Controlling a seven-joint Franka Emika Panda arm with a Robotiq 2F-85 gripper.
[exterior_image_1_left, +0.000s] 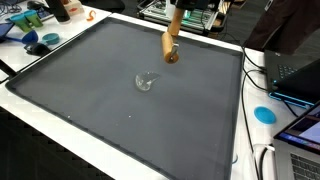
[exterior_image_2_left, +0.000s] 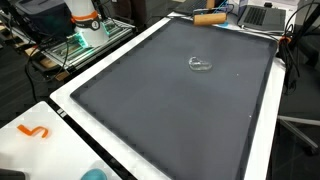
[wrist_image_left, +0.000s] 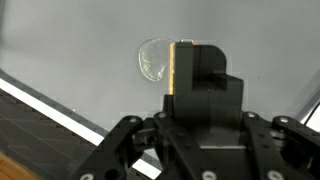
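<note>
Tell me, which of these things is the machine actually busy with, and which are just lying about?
In hand:
- brown wooden roller
- black pincer, facing the clear blob

Lying about:
- dark grey mat under the blob
- flat clear gel-like blob on the mat
- orange curly plastic hook
- flat round blue disc

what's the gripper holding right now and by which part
A brown wooden roller; by which part cannot be told. In the wrist view the gripper shows its jaws as one dark block with a thin tan strip along one edge. The clear blob lies free on the mat.
</note>
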